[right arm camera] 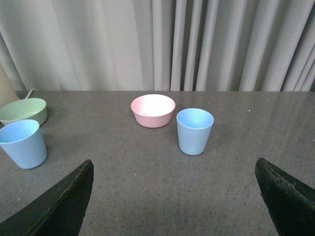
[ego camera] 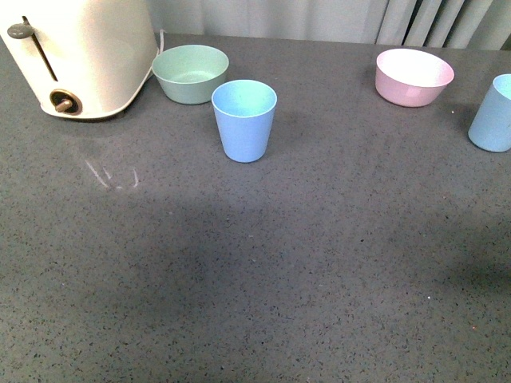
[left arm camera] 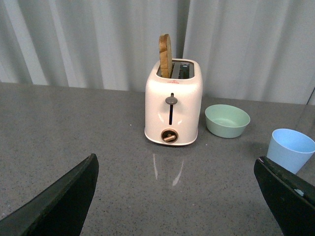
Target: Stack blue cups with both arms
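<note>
The grey countertop [ego camera: 263,279] stretched open across its near half. The cream toaster [ego camera: 80,56] stood far left, with the mint-green bowl [ego camera: 190,73] just beside it and the pink bowl [ego camera: 413,76] far right. One blue cup [ego camera: 244,120] stood upright just before the mint-green bowl, and the other blue cup [ego camera: 495,116] was cut by the right edge. The left gripper [left arm camera: 172,201] and right gripper [right arm camera: 172,201] were spread wide, holding nothing.

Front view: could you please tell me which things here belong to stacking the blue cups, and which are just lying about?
For the job: middle blue cup; right-edge blue cup.
Just lying about: green bowl; pink bowl; toaster; slice of toast standing in it.
</note>
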Controlling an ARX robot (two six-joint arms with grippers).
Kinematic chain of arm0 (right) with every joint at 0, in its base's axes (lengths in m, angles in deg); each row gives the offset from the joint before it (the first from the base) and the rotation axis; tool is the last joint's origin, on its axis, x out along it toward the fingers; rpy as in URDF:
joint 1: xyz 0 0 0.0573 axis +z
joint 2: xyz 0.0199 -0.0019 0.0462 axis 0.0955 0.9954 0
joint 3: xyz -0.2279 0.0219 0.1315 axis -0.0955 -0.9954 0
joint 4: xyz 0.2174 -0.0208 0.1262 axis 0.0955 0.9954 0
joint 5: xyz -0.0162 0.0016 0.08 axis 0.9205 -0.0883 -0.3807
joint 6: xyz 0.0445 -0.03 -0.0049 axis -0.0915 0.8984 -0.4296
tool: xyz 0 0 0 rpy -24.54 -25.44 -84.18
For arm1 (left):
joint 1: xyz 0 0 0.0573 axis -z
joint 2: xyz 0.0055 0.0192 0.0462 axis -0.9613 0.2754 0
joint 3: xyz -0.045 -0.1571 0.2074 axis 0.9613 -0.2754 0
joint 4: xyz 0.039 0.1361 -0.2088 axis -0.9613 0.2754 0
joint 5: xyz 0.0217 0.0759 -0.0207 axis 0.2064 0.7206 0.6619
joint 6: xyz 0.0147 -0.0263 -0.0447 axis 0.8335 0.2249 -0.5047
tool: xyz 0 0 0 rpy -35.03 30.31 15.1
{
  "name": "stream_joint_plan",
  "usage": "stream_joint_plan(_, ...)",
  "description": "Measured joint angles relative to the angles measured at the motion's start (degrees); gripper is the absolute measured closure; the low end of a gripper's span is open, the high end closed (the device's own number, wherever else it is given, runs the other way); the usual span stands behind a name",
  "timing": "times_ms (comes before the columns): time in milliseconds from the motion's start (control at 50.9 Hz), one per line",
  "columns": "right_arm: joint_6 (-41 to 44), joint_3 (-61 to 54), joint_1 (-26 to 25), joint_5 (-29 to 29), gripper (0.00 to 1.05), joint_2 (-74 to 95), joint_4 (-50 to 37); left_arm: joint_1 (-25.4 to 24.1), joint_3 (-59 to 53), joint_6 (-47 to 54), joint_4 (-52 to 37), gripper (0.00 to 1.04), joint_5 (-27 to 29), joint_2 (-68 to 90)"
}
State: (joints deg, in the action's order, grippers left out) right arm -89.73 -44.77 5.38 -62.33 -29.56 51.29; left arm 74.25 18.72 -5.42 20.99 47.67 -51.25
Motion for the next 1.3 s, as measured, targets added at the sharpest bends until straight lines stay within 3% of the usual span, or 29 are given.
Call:
stream_joint_plan(511, 0.0, 0.0, 0.0, 0.0, 0.09, 0.0, 0.0, 0.0, 0.0, 0.0, 0.0, 0.09, 0.0, 0.0)
stream_joint_plan(550, 0.0, 0.0, 0.0, 0.0, 0.09, 0.0, 0.0, -0.6, 1.6, -1.2, 4.5, 0.09, -2.8, 2.2)
stream_joint_plan(569, 0.0, 0.0, 0.0, 0.0, 0.09, 0.0, 0.0, -0.8, 4.3, -3.1, 11.2, 0.09, -5.6, 5.5)
stream_joint_plan(609, 0.0, 0.0, 0.0, 0.0, 0.09, 0.0, 0.0, 0.1, 9.1, -6.3, 20.0, 0.09, -6.7, 13.9)
stream_joint_plan(648, 0.0, 0.0, 0.0, 0.0, 0.09, 0.0, 0.0, 1.3, 11.2, -7.6, 22.0, 0.09, -6.7, 19.8)
stream_joint_plan(923, 0.0, 0.0, 0.0, 0.0, 0.09, 0.0, 0.0, 5.9, 24.0, -11.9, 0.3, 0.09, -4.9, 59.1)
stream_joint_plan(1296, 0.0, 0.0, 0.0, 0.0, 0.09, 0.0, 0.0, 13.5, 44.6, -15.7, -2.6, 0.09, -4.5, 88.0)
